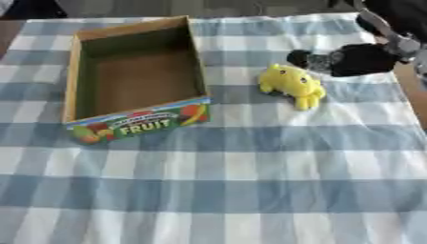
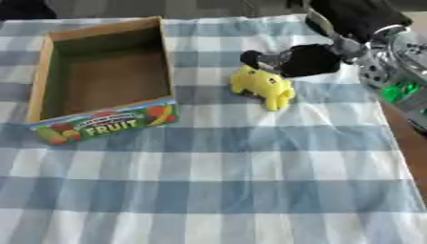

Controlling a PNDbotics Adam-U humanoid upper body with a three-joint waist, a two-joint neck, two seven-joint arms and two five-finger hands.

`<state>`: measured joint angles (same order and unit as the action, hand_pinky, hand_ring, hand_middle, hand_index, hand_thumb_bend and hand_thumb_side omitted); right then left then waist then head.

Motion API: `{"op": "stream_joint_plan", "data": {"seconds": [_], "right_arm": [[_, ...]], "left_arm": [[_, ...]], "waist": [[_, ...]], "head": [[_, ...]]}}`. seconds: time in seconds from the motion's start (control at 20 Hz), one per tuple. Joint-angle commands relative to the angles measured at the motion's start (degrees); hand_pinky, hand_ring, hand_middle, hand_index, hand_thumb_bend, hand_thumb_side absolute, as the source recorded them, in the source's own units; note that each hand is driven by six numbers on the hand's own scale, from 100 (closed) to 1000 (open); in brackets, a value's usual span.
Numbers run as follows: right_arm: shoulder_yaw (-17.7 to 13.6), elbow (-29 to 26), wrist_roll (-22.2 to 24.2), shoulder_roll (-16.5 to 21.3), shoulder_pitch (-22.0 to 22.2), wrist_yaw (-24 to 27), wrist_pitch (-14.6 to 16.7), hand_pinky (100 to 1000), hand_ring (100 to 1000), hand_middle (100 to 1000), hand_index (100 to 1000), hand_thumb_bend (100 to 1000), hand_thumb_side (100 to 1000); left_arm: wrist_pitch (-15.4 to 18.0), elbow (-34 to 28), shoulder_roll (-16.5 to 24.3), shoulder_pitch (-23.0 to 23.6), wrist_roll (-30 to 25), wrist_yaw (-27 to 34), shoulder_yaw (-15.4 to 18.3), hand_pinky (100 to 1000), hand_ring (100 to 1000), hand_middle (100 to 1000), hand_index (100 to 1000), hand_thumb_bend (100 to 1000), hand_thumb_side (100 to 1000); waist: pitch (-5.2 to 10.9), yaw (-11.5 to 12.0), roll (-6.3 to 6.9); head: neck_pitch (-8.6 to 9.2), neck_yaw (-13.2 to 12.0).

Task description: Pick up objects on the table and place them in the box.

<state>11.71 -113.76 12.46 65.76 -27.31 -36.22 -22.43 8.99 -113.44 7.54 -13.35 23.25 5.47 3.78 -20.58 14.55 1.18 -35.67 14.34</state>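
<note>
Nearest me lies the blue-and-white checked tablecloth (image 1: pixel 250 190), soft fabric spread flat over the whole table, with nothing on its near half. Further back on my left sits the box (image 1: pixel 136 123), an open cardboard tray with plain green inner walls and a brown floor; its near wall carries a bright printed label with pictured fruit and the word FRUIT. I see nothing inside it.

To the right of the box, apart from it, is the yellow toy (image 2: pixel 263 86), a small rounded figure that looks soft or rubbery, with stubby limbs pointing toward the near right and a couple of small dark marks on its upper side. It rests on the cloth, about level with the box's near half.

My right hand (image 2: pixel 292 59) comes in from the upper right corner, black with silver at the wrist, and hovers well above the table, its dark tips higher than the toy. My fingers are spread, and they do not touch the toy. Nothing stands between the toy and the box.
</note>
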Motion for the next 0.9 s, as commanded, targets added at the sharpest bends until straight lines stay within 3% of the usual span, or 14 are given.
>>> {"op": "stream_joint_plan", "data": {"seconds": [0.05, 0.1, 0.2, 0.4, 0.5, 0.9], "right_arm": [[-0.3, -0.8, 1.1, 1.8, -1.0, 0.8, -0.5, 825, 826, 710, 918, 623, 922], [0.0, -0.6, 1.3, 1.8, -0.8, 1.0, -0.6, 862, 887, 762, 980, 660, 696], [1.8, 0.4, 2.4, 1.5, -0.1, 2.1, -1.8, 864, 893, 765, 987, 646, 667], [4.6, 3.0, 5.7, 0.7, -2.1, 5.3, -4.9, 871, 908, 771, 992, 685, 719], [5.6, 4.1, 7.5, 0.5, -3.0, 6.2, -5.9, 870, 906, 767, 992, 685, 692], [7.7, 10.3, 12.2, -2.5, -5.3, 3.3, -7.4, 863, 895, 738, 986, 630, 681]], "left_arm": [[0.0, -1.1, 1.0, -0.3, -0.2, 0.1, 0.0, 674, 599, 613, 885, 100, 691], [-0.1, -1.1, 1.0, -0.4, -0.2, 0.1, 0.0, 674, 599, 612, 885, 100, 689], [-0.2, -1.1, 1.0, -0.6, -0.4, 0.2, -0.3, 674, 599, 612, 885, 100, 691], [-0.3, -1.1, 1.0, -0.6, -0.5, 0.3, -0.3, 674, 599, 611, 885, 100, 691], [-0.3, -1.1, 1.0, -0.6, -0.5, 0.3, -0.4, 674, 599, 610, 885, 100, 690], [-0.4, -1.1, 0.8, -0.6, -0.6, 0.4, -0.4, 674, 599, 608, 884, 100, 689]], "waist": [[1.25, 0.1, -0.13], [1.13, 0.2, -0.20], [1.06, 0.6, -0.26], [1.05, 0.7, -0.27], [1.01, 0.8, -0.30], [0.89, 1.0, -0.17]], "head": [[0.49, 0.1], [0.59, 0.2], [0.62, 0.6], [0.63, 0.6], [0.59, 0.7], [0.67, 0.8]]}}
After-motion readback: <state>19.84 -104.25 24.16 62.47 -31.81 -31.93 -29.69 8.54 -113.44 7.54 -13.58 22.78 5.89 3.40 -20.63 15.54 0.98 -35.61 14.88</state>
